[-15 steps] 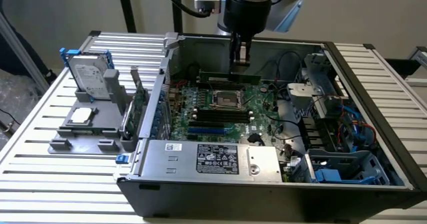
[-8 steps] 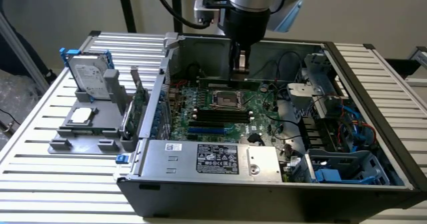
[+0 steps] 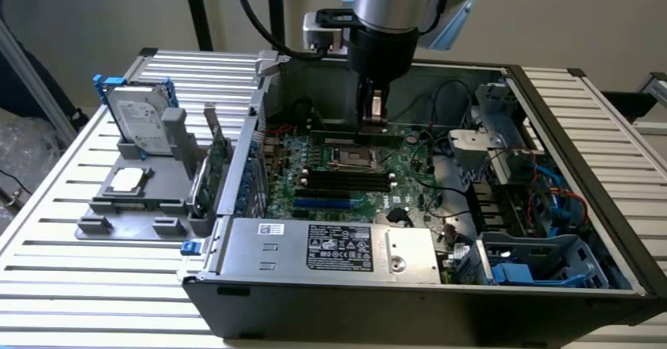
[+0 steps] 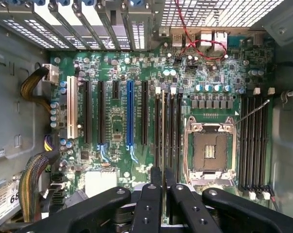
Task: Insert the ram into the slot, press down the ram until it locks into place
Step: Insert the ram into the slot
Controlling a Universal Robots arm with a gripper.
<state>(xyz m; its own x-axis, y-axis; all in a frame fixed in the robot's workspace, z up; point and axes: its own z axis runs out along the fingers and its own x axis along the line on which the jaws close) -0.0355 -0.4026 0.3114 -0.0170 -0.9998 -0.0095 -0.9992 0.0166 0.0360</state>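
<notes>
The thin green ram (image 4: 163, 131) stands on edge, lengthwise over the row of long black slots (image 4: 172, 131).

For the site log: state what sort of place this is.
Probably a robotics test bench for PC assembly: an opened computer case on a slatted metal table, with the gripper holding the ram over its motherboard.
</notes>
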